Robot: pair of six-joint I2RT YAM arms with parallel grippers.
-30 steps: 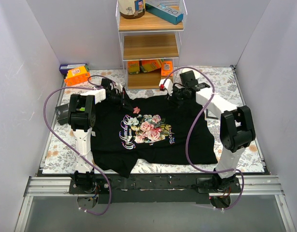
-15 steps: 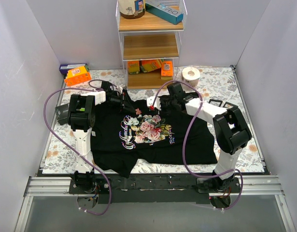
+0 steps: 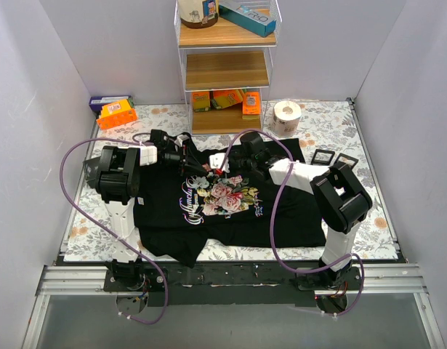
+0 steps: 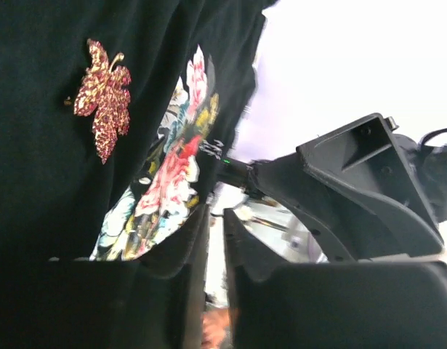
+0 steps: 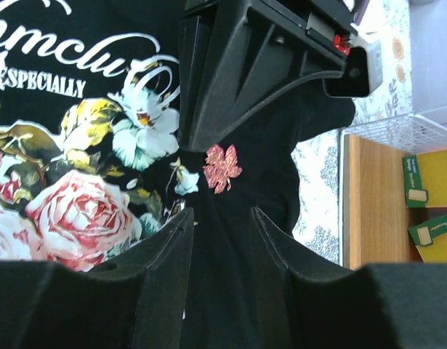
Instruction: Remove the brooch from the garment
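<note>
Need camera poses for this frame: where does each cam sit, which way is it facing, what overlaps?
Top external: fixed above and behind the bases, looking down at the table; both arms, left gripper and right gripper over the T-shirt.
Left wrist: on the left arm, facing the brooch; own fingers at bottom, right gripper beyond.
Right wrist: looks down on the brooch past its open fingers; left gripper ahead.
Shared: both wrist views show brooch and rose print.

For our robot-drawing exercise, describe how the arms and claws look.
The left arm and right arm are white links with chunky black joints, each trailing a looping purple cable. The left claw and right claw are black, with two tapering fingers each.
</note>
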